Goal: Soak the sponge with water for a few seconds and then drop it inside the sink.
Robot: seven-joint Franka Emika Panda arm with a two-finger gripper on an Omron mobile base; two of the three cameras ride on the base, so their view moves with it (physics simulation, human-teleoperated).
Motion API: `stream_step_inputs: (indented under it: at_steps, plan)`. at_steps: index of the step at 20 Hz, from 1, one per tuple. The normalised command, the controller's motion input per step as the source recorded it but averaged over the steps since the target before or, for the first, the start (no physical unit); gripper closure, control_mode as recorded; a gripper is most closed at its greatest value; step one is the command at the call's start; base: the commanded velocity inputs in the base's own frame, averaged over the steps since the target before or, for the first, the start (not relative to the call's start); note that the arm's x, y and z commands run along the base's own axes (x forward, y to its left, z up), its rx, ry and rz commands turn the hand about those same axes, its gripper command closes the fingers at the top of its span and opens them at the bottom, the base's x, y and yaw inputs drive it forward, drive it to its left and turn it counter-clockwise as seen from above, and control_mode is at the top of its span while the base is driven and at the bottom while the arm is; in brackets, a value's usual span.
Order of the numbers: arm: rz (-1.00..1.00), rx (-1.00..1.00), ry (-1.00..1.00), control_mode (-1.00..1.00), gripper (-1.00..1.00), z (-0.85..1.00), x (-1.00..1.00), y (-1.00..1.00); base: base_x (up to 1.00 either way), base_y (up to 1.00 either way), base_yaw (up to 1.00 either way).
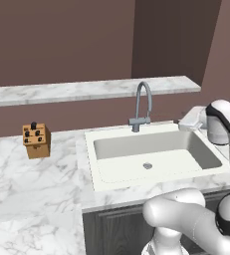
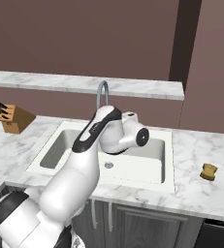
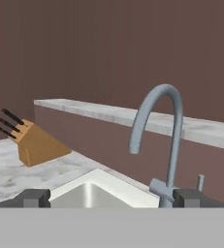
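Lying flat on counter: sponge (image 2: 209,171) | right of sink (image 2: 167,160)

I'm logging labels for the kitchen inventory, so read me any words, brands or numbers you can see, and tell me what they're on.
None: no readable text stands on the knife block, the tap, the sink, the sponge or the marble counter.
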Motion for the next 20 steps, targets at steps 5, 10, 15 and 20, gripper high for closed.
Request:
stream_step_inputs:
  at_steps: [5,10,15,20]
  plan:
    - [-0.09,0.0,0.0,-1.0,-1.0,-0.02,0.18,0.12,0.0,0.0,0.0]
    - [-0.14,0.0,0.0,-1.0,-1.0,-0.26,0.14,0.03,0.0,0.0,0.0]
    - [-0.17,0.0,0.0,-1.0,-1.0,-0.37,0.13,0.0,0.0,0.0,0.0]
    - [-0.1,0.0,-0.04,-1.0,-1.0,-0.13,0.22,0.13,0.0,0.0,0.0]
